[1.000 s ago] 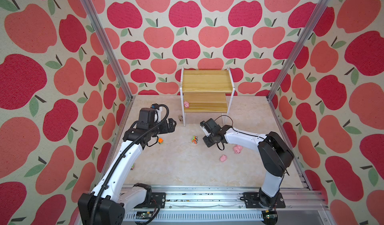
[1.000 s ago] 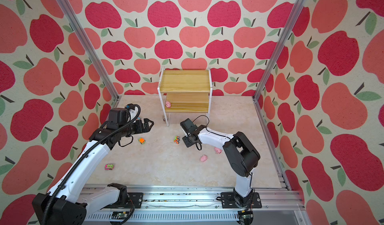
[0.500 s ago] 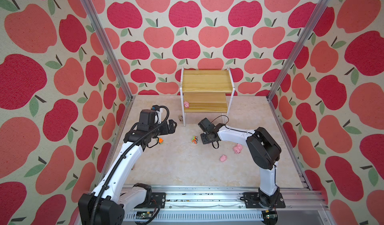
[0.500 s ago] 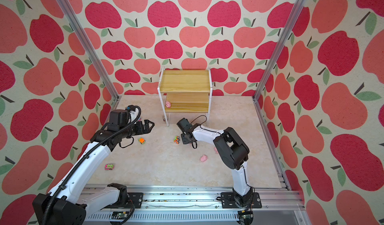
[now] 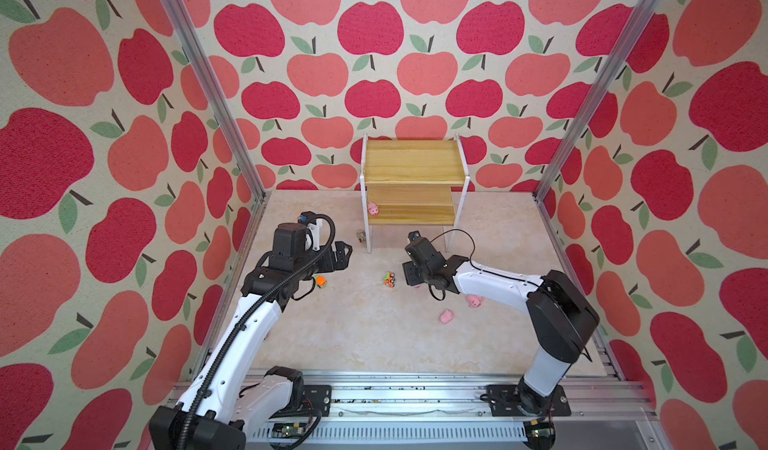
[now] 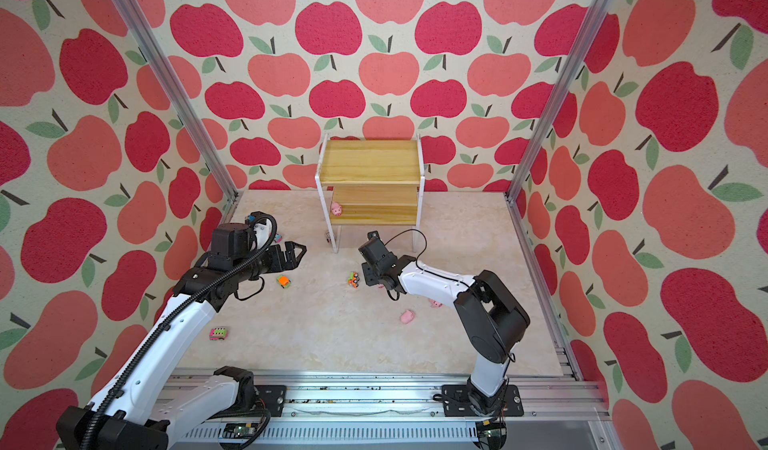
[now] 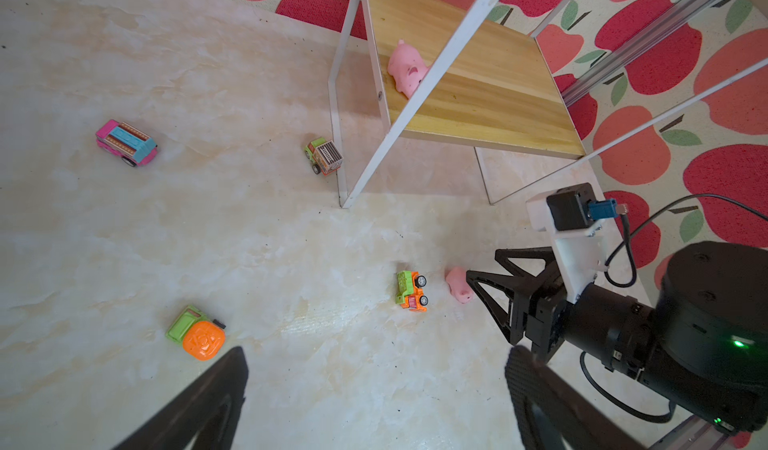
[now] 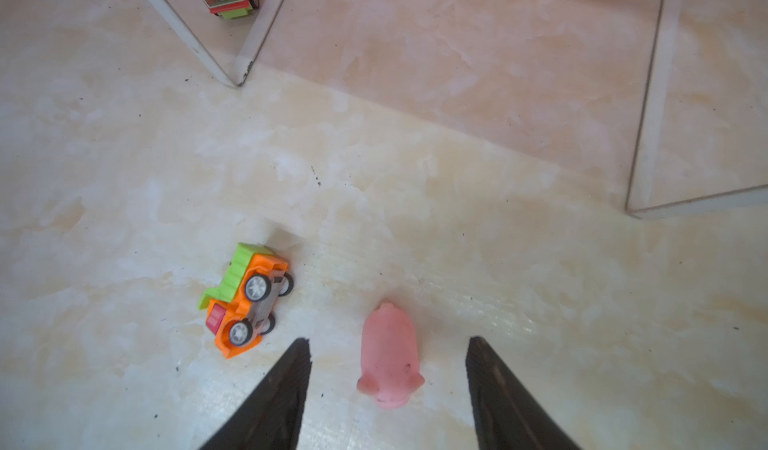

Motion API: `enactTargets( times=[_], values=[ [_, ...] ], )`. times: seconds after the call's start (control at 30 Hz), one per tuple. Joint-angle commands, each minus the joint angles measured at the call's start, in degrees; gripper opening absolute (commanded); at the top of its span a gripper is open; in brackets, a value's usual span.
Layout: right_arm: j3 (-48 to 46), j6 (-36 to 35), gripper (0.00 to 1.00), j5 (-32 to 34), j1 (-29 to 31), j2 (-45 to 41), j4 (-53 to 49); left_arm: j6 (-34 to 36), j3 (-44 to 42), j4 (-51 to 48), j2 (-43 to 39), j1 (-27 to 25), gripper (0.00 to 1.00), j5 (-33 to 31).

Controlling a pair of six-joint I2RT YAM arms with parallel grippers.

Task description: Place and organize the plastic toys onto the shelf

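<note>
The right gripper (image 8: 388, 341) stands open over the floor, its two black wedge-shaped fingers (image 8: 282, 394) either side of a small rounded pink pig (image 8: 388, 356) that rests between them, touched by neither. Just beside the pig lies an orange and green truck (image 8: 247, 298), tipped on its side with its grey-hubbed wheels showing. Set against half a second ago, this arm's elbow stands further out, while the gripper keeps to the same spot by the truck; the toys on the floor lie where they lay. The left gripper (image 7: 376, 351) has hardly shifted. It hangs wide open and empty above the floor, near a rounded orange and green mixer truck (image 7: 197, 333). The shelf (image 5: 411, 161) stands at the back wall: two smooth boards of yellowish grained wood in a thin white metal frame, with a second pig (image 7: 407, 69) at the left end of the lower board. A green box truck (image 7: 324, 157) sits just beside its front left leg, and a pink and teal truck (image 7: 124, 142) is well apart. A third pig (image 5: 473, 300) and a fourth pig (image 5: 446, 316) lie near the right arm. The floor (image 5: 353, 344) is glossy, marbled beige.
</note>
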Motion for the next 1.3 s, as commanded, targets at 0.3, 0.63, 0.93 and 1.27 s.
enactTargets(
  times=[0.3,0.63,0.93,1.27],
  values=[
    [-27.9,5.85,0.59,5.7,4.67,-7.05,36.9,1.59,-0.86,1.93,-1.52,-0.61,0.99,1.38],
    [-30.27,4.84,0.55,4.05,4.85,-2.83,43.53,2.01,-0.94,1.76,-2.08,-1.13,0.99,0.25],
    [-27.24,3.86,0.53,3.93,3.81,2.13,44.39,2.29,-1.32,1.65,-2.89,-1.21,0.99,-0.74],
    [-26.89,3.0,0.44,2.61,1.88,4.08,45.45,2.47,-1.32,1.66,-2.87,-1.6,0.99,-1.0]
  ],
)
